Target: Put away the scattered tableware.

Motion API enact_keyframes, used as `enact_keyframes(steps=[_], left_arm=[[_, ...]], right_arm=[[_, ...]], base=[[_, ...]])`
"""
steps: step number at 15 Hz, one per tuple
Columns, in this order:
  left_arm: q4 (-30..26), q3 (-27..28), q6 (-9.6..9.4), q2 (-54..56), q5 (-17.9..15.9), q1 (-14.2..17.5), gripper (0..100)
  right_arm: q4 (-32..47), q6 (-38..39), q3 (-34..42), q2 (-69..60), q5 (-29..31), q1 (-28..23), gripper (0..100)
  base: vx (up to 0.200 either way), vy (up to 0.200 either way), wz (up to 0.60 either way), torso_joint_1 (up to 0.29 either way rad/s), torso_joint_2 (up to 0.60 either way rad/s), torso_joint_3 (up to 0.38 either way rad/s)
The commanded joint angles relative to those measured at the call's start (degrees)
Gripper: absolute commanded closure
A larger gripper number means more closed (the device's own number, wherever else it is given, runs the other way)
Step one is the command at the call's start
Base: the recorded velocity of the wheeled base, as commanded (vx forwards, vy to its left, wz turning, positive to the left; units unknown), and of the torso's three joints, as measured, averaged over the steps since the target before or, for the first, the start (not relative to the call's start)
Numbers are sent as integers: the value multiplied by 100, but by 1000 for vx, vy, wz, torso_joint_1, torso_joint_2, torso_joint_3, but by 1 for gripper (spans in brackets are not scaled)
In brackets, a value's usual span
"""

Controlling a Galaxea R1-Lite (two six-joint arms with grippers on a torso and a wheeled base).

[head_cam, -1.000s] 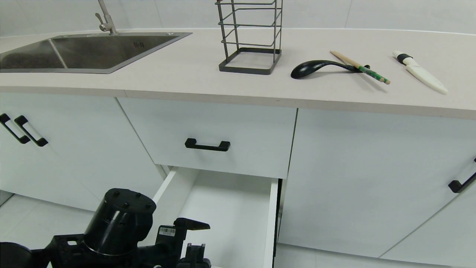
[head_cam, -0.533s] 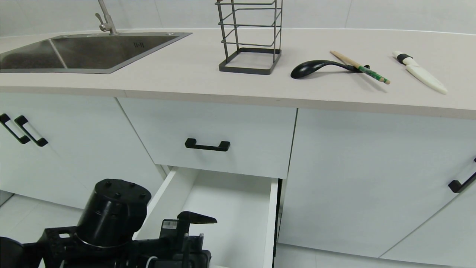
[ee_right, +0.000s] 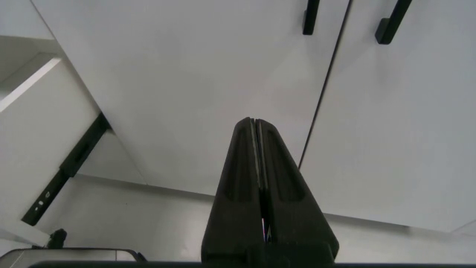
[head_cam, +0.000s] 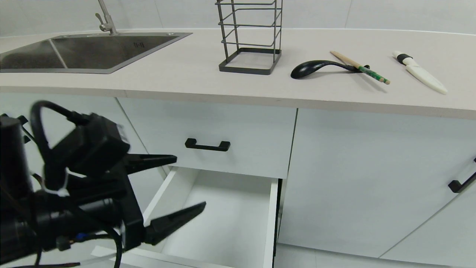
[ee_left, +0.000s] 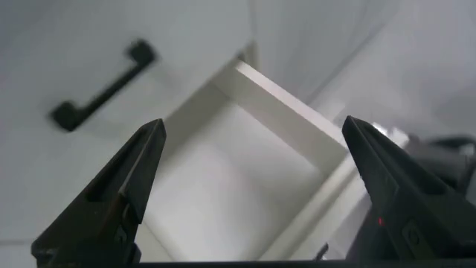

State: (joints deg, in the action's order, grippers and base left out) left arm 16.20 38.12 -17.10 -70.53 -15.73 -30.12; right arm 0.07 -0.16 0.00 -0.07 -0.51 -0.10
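Note:
On the counter lie a black spoon (head_cam: pixel 311 68), a pair of chopsticks (head_cam: pixel 359 67) resting across its handle, and a white knife (head_cam: pixel 420 72) at the far right. Below the counter a white drawer (head_cam: pixel 273 219) is pulled out with nothing in it; its inside (ee_left: pixel 223 193) lies under my left gripper. My left gripper (head_cam: pixel 187 182) hangs open in front of the drawer's left side, holding nothing, well below the tableware. It also appears in its wrist view (ee_left: pixel 253 141), fingers spread wide. My right gripper (ee_right: pixel 255 125) is shut and empty, low before the cabinet doors.
A dark wire rack (head_cam: pixel 250 37) stands mid-counter, left of the spoon. A steel sink (head_cam: pixel 85 50) with a tap is at the back left. The closed drawer above the open one has a black handle (head_cam: pixel 207 145). More cabinet handles (ee_right: pixel 311 15) face the right gripper.
My left arm has risen from the bottom edge of the head view and swung left, and its fingers now stand spread in front of the open drawer. The tableware has not moved.

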Motion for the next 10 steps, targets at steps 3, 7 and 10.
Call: enact_keyframes(steps=[3, 7, 10], left_arm=[[2106, -1615, 497, 321, -924, 1562, 0], [4980, -3750, 770, 1121, -1187, 2160, 0], [3196, -3768, 761, 4048, -1152, 2230, 0]], right_arm=[[1, -11, 0, 7, -2, 1, 100], [1, -72, 0, 7, -45, 1, 100], [1, -72, 0, 7, -45, 1, 100]], base=[[0, 0, 0, 0, 0, 0], [0, 0, 0, 0, 0, 0], [0, 0, 0, 0, 0, 0]])
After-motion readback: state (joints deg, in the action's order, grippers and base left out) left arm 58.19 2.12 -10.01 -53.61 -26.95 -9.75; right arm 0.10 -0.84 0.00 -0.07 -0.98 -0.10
